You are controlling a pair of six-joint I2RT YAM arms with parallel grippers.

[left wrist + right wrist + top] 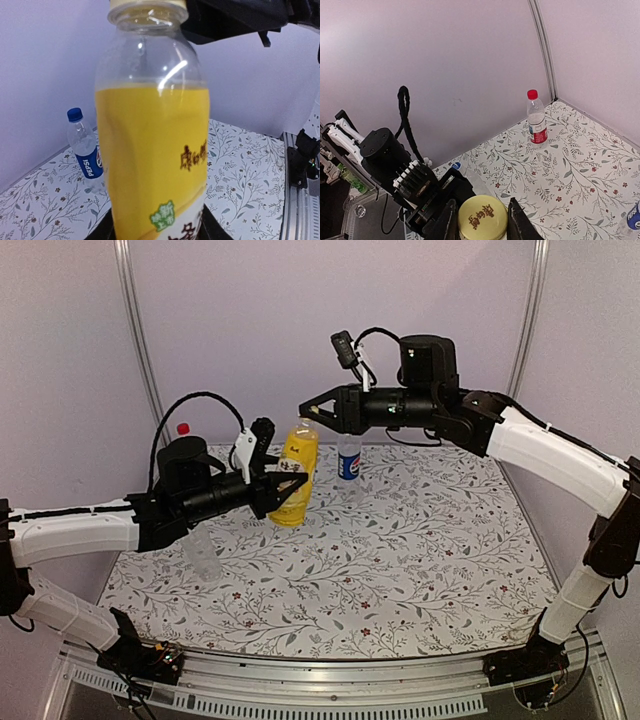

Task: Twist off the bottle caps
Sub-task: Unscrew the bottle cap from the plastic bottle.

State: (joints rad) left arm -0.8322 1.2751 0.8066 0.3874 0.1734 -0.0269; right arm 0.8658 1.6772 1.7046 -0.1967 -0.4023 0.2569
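The bottle with yellow liquid [296, 472] is upright, held well above the table by my left gripper [287, 492], which is shut on its lower body. It fills the left wrist view [152, 150]. My right gripper [305, 410] is at the bottle's top, its jaws closed on either side of the yellow cap [482, 218]. The blue-label bottle [349, 460] stands just behind and shows in the left wrist view [86, 155]. The red-capped, red-white label bottle [537, 120] stands at the far left [183, 430]. The plain clear bottle [205, 555] stands under my left arm.
The table carries a floral cloth [400, 560] and is closed in by lilac walls at the back and sides. A metal rail [330, 680] runs along the near edge between the arm bases.
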